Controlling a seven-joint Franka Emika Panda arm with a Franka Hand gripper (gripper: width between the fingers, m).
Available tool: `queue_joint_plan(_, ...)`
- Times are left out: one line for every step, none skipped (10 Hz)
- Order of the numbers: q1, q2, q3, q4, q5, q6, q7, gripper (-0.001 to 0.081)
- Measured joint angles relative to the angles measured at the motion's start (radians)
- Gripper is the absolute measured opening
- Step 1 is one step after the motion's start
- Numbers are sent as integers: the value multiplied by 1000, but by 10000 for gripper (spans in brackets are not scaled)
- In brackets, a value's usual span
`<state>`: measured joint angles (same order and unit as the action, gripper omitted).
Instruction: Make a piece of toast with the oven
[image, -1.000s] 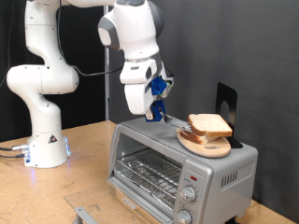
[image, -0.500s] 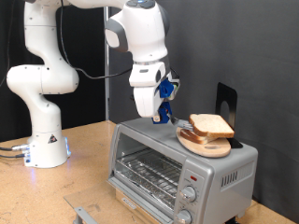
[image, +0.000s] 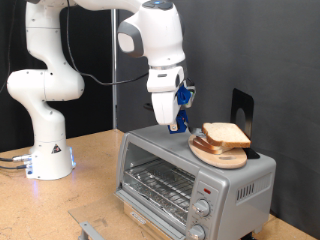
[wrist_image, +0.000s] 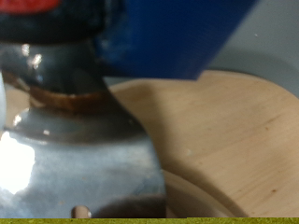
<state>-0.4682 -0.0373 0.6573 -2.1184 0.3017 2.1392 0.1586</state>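
The exterior view is evenly and brightly lit against a dark backdrop; sharp focus is maintained throughout. Soft glare is seen on the oven top and glass door. The wrist view is heavily blurred, with a bright highlight on the held metal utensil.

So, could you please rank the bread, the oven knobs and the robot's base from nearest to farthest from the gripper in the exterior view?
Measured from the gripper:
1. Bread, on the plate, just right.
2. Oven knobs, below, at the oven's front.
3. Robot's base, far left.
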Motion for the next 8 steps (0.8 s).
queue_joint_plan(1,6,5,4,0,0,0,449)
queue_joint_plan(1,12,10,8,-1,0,2,449)
queue_joint_plan(1,18,13,13,-4,0,7,449)
queue_joint_plan(1,27,16,20,-12,0,20,449)
queue_joint_plan(1,41,19,32,-25,2,38,449)
queue_joint_plan(1,55,22,41,-36,18,55,449)
queue_joint_plan(1,66,23,37,-39,78,67,449)
queue_joint_plan(1,68,24,21,-27,146,62,449)
